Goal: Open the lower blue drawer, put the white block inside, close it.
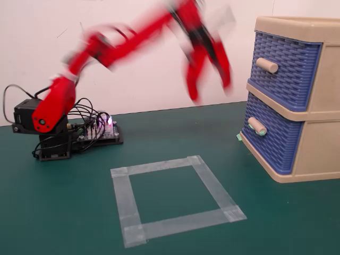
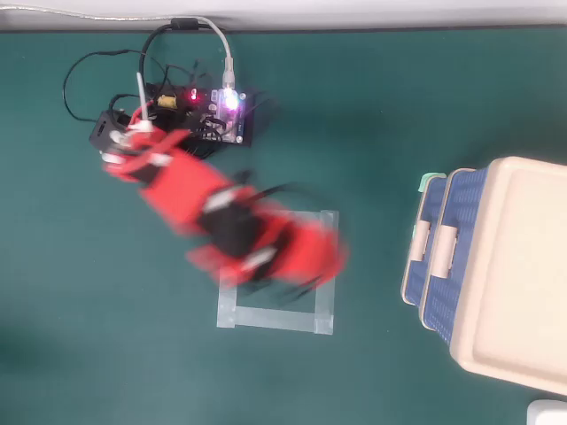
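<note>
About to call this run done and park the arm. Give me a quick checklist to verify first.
1. Lower drawer pushed in, front level with the upper drawer: ok.
2. White block out of sight, none on the mat or in the tape square: ok; inside the drawer: cannot tell now.
3. Gripper clear of the cabinet, raised above the mat: ok.
4. Gripper empty: ok.
5. Cables and board by the base untouched by the arm: ok.
</note>
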Motion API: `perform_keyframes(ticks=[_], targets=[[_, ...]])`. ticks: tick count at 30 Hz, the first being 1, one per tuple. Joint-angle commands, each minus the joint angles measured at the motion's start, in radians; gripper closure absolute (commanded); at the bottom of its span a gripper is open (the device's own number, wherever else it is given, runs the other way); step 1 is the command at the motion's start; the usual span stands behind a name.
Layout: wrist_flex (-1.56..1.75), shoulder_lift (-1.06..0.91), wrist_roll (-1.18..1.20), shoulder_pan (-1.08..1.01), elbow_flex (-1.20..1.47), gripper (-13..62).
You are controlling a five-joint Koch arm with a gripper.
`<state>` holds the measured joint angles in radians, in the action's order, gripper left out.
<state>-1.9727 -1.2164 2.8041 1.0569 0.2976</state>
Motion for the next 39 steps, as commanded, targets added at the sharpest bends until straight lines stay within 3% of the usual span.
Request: perform_keyframes(ticks=[1,3,6,9,12,17,23,26,39], targets=[[-0.061,-0.175,-0.023,-0.184,0.101,14.9],[-0.046,-0.244,-0.163,-0.456,0.351,15.1],[-0.038,-0.318,-0.686,-0.793,0.764,15.3],[0.081,-0.373,-1.203,-1.022,1.123,15.3],[0.293,-0.442,-1.477,-1.118,1.431,15.3],[0.535,-0.727,-1.494,-1.121,1.871,15.0],[0.449,-1.150,-1.493,-1.123,2.197,14.9],[0.296,-1.135,-1.496,-1.124,2.212,14.7],[0.314,-1.135,-1.496,-1.121,2.212,14.9]])
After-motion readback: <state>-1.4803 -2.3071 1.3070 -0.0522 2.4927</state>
